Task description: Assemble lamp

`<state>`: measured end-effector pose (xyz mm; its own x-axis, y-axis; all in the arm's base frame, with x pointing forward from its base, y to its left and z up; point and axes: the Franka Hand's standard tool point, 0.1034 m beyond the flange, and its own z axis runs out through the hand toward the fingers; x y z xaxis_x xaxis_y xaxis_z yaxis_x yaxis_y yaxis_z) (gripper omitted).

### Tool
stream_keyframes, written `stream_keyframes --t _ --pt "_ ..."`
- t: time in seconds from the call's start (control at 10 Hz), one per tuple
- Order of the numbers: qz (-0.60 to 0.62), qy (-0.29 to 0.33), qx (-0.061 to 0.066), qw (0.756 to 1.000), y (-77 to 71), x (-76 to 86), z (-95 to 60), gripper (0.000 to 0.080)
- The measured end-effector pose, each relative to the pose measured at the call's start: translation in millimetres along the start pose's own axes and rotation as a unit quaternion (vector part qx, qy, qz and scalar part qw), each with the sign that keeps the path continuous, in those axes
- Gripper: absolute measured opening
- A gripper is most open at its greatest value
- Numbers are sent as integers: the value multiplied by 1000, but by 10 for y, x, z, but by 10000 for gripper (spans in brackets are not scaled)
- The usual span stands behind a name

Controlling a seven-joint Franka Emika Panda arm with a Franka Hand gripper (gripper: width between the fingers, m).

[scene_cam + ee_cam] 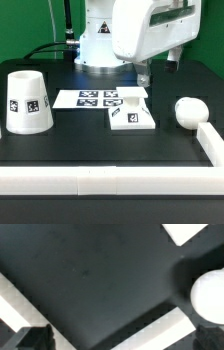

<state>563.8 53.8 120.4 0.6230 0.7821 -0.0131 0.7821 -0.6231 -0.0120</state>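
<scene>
The white tapered shade (pixel 27 100) stands on the black table at the exterior view's left. The flat square base (pixel 133 113) lies near the middle, with a tag on its front. The round bulb (pixel 189 111) lies at the exterior view's right, near the side wall; it also shows in the wrist view (pixel 209 291) as a blurred white round shape. My gripper (pixel 157 68) hangs above the table in front of the base and bulb, touching neither. In the wrist view my gripper (pixel 122 339) is open, with dark fingertips (pixel 30 338) at the edges and only table and wall between them.
The marker board (pixel 90 98) lies flat between shade and base. A low white wall runs along the table's front (pixel 100 181) and the exterior view's right side (pixel 212 142); it shows in the wrist view as white strips (pixel 150 328). The robot base (pixel 95 45) stands behind.
</scene>
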Motion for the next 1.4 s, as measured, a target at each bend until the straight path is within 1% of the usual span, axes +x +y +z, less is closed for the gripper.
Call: stream_keyframes --t 0.5,0.6,0.7,0.8,0.9,1.0,1.3,1.4 --pt "0 0 0 1000 -3 -15 -3 700" --pt "-2 0 -2 1000 -70 -163 -1 700" --pt "4 0 -4 1000 -220 -409 24 700" --pt "9 -6 0 1000 -367 -651 75 700" --pt "14 -4 -2 1000 -422 -782 119 700" --pt "21 -10 3 1000 -481 -914 177 700" --pt "47 -10 4 999 -485 -906 181 700" --pt "98 -10 4 995 -487 -904 182 700"
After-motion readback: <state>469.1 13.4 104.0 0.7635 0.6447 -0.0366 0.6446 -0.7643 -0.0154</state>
